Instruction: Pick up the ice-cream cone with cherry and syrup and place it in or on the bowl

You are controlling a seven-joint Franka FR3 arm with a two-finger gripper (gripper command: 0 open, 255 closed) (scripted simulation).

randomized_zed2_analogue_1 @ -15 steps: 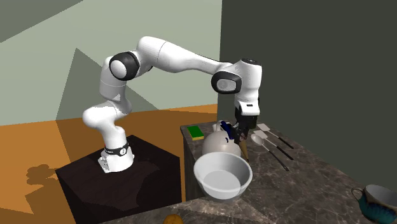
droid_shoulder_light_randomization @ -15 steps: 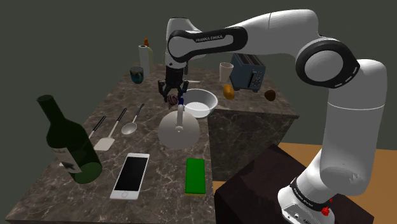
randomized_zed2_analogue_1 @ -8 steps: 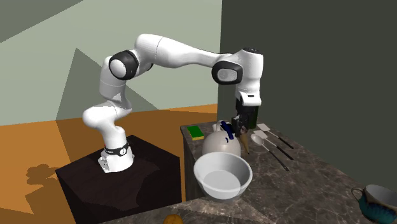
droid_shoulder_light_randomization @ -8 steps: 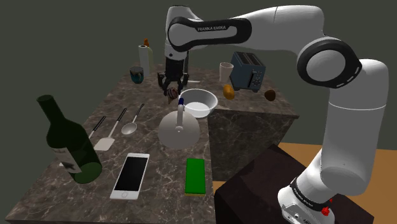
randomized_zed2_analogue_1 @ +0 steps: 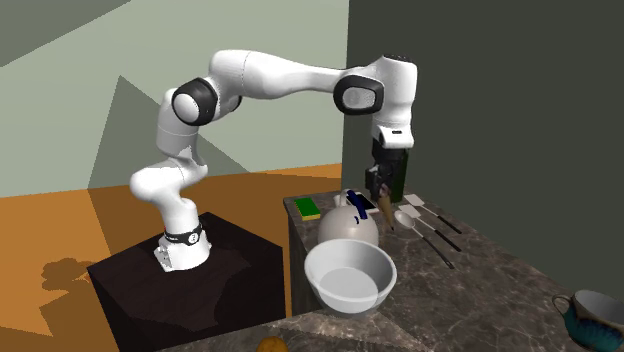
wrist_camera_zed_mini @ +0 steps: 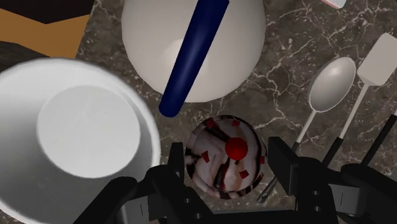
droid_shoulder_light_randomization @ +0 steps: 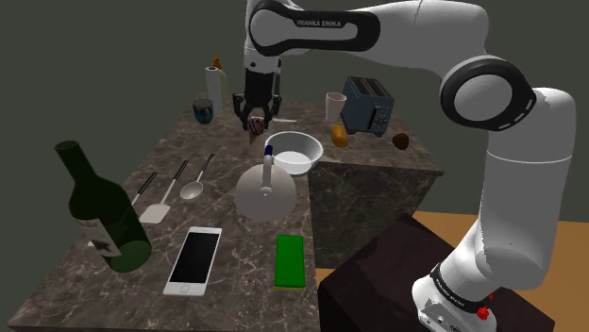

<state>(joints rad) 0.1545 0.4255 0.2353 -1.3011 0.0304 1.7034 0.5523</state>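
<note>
The ice-cream cone (wrist_camera_zed_mini: 224, 153), with white swirls, dark syrup and a red cherry on top, is clasped between my gripper's (wrist_camera_zed_mini: 227, 164) black fingers. In the shoulder view the gripper (droid_shoulder_light_randomization: 255, 115) holds the cone (droid_shoulder_light_randomization: 255, 126) in the air above the marble table, just left of the white bowl (droid_shoulder_light_randomization: 310, 157). The second exterior view has the cone (randomized_zed2_analogue_1: 387, 212) hanging point-down under the gripper (randomized_zed2_analogue_1: 386, 196), behind the bowl (randomized_zed2_analogue_1: 350, 298). The bowl (wrist_camera_zed_mini: 25, 95) is empty and lies beside the cone.
A white dome with a blue handle (droid_shoulder_light_randomization: 265, 191) sits in front of the bowl, close under the cone (wrist_camera_zed_mini: 191, 51). Spoon (droid_shoulder_light_randomization: 193, 187) and spatula (droid_shoulder_light_randomization: 159, 207) lie to the shoulder view's left, with a green bottle (droid_shoulder_light_randomization: 99, 212), phone (droid_shoulder_light_randomization: 193, 260) and sponge (droid_shoulder_light_randomization: 289, 260) nearer. Toaster (droid_shoulder_light_randomization: 366, 106) stands at the back.
The gripper has risen steadily, carrying the cone up from near the tabletop. The bowl and the other things have not moved.
</note>
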